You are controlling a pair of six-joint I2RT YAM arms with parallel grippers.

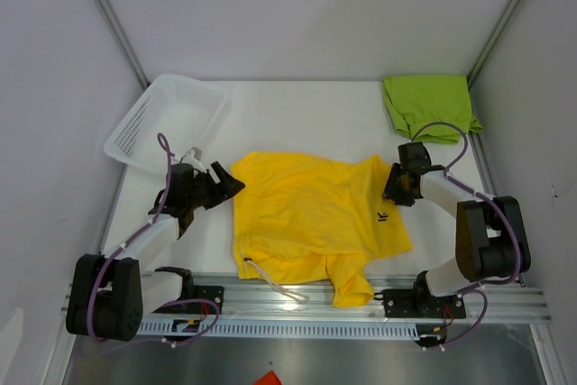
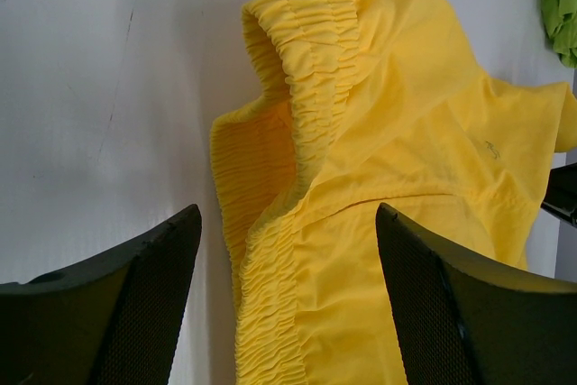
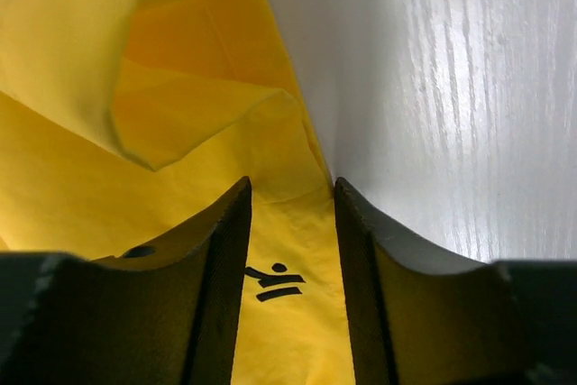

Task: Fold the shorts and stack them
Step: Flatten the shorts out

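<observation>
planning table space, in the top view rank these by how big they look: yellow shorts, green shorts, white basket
1. yellow shorts, spread out, clearly largest
2. white basket
3. green shorts, bunched in the far right corner; only somewhat smaller-looking than the basket, so that gap is less sure

Count from my remote station, all views checked.

Shorts: I count two, one yellow shorts (image 1: 306,214) and one lime green shorts (image 1: 428,105).

Baskets: one white mesh basket (image 1: 135,132).

Arms: two, the left arm (image 1: 149,239) and the right arm (image 1: 478,223).

End effectors: two, the left end effector (image 1: 230,185) and the right end effector (image 1: 392,189), each with two fingers.

Worktop (image 1: 306,119): one.

Markings on the yellow pair: one dark logo (image 1: 386,216) and one white drawstring (image 1: 270,281).
</observation>
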